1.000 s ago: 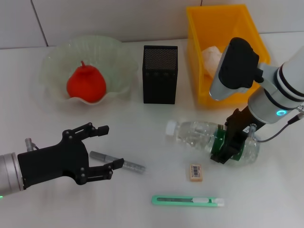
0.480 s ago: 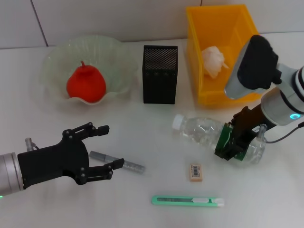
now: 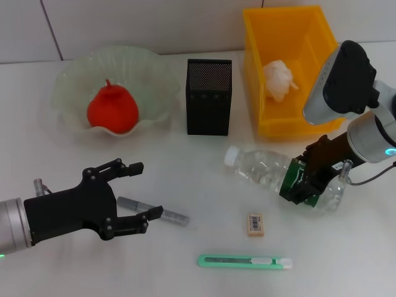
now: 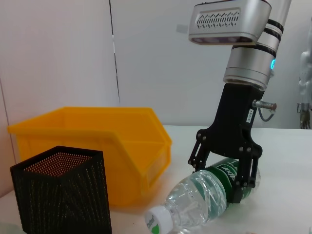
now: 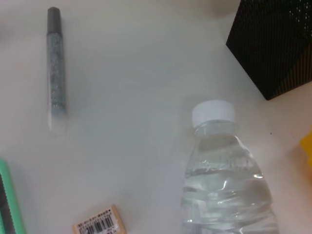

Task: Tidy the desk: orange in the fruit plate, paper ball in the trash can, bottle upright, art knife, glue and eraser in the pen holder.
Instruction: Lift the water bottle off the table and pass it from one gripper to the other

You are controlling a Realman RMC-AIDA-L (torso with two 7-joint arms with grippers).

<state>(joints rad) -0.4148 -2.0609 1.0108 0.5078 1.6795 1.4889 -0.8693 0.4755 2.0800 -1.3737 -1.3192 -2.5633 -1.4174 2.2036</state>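
Gripping the bottle (image 3: pixel 272 173) at its label, the right gripper (image 3: pixel 304 184) fingers are closed; the left gripper (image 3: pixel 133 198) fingers are spread above the glue (image 3: pixel 152 211).

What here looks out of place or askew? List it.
The bottle lies tilted, cap end low, with the right gripper shut on its labelled end. The glue, eraser and knife lie loose on the desk, outside the pen holder. The left gripper hovers open over the glue.
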